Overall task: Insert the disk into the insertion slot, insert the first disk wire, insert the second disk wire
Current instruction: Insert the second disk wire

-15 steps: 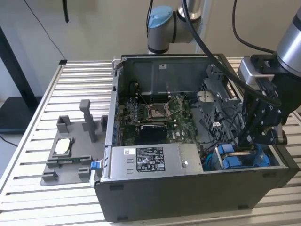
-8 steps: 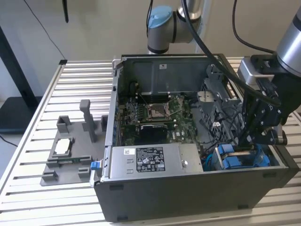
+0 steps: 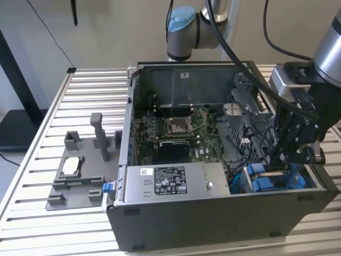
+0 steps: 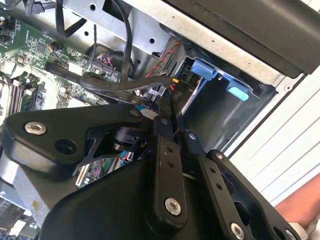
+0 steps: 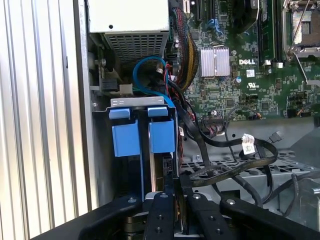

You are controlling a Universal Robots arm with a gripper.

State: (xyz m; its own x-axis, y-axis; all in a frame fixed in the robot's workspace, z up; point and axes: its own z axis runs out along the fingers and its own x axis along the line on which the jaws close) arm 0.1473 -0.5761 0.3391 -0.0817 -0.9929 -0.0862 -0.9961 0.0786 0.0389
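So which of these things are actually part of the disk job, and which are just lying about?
Part of the job:
- disk in its blue carrier, sitting in the drive bay
- black wires beside the bay
- end effector, at the bay

Just lying about:
- power supply box
- motherboard
- grey fixture on the table

Tabletop (image 3: 96, 85) is of pale ribbed metal slats. Directly on it stands an open dark grey computer case (image 3: 213, 224). Just beside the case, toward the exterior view's left, sits a grey fixture tray (image 3: 74, 186).
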